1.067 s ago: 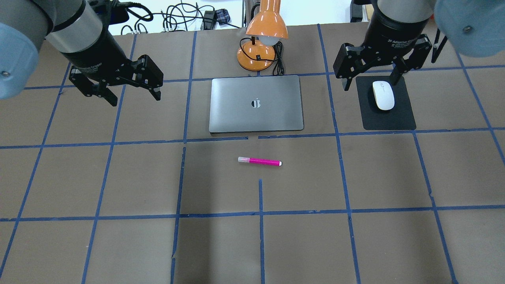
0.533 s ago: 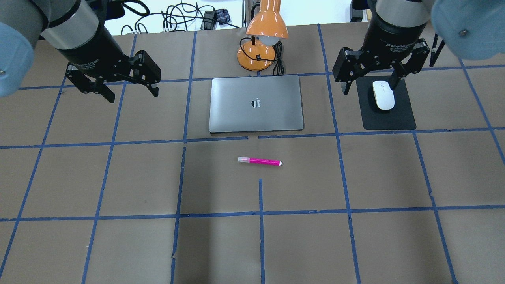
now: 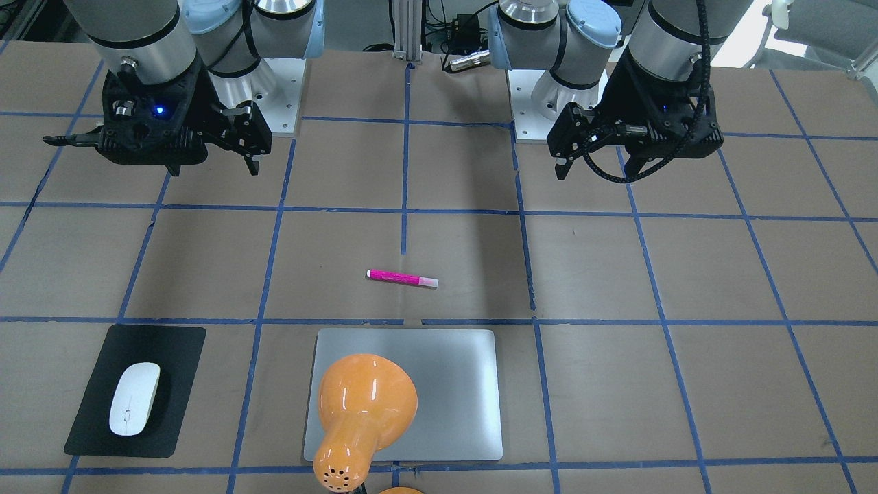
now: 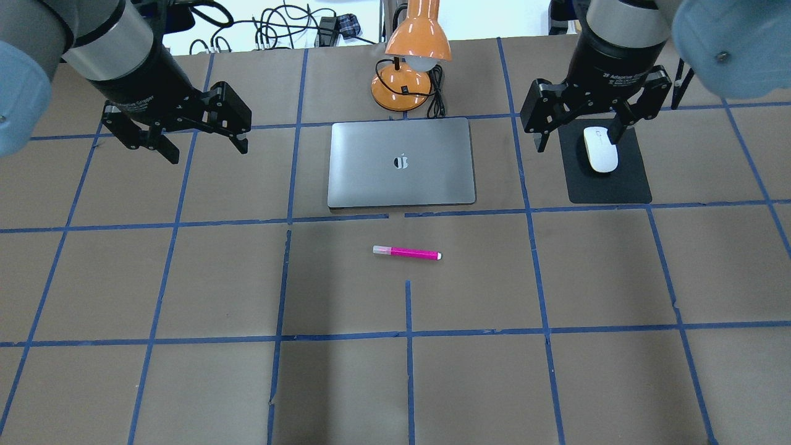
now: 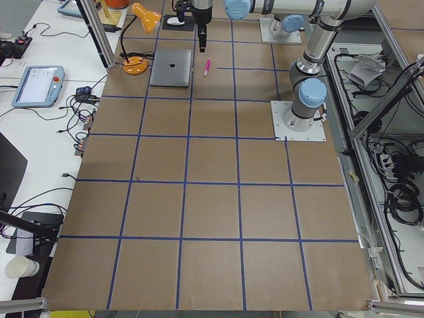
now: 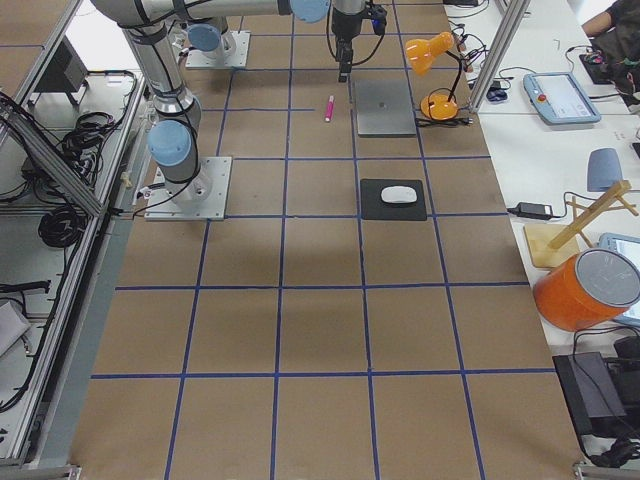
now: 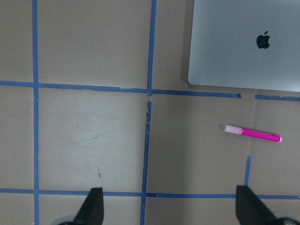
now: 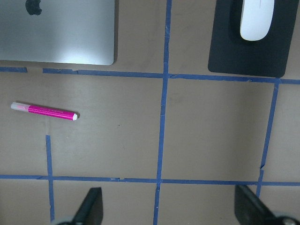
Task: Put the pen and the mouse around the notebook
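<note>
The silver-grey notebook (image 4: 401,162) lies closed at the far middle of the table. On the near side of it, the magenta pen (image 4: 406,253) lies flat and crosswise, apart from it. The white mouse (image 4: 600,149) rests on a black mat (image 4: 609,185) to the notebook's right. My left gripper (image 4: 207,151) hangs open and empty above the table, left of the notebook. My right gripper (image 4: 578,141) hangs open and empty above the table, to the near left of the mat. The right wrist view shows the pen (image 8: 44,110) and mouse (image 8: 256,18) well ahead of the open fingers.
An orange desk lamp (image 4: 417,37) with its cord stands just beyond the notebook's far edge and overhangs the notebook in the front-facing view (image 3: 363,412). Brown paper with blue tape lines covers the table. Cables lie past the far edge.
Both grippers have stayed in place and open. The pen, mouse and notebook have not moved.
</note>
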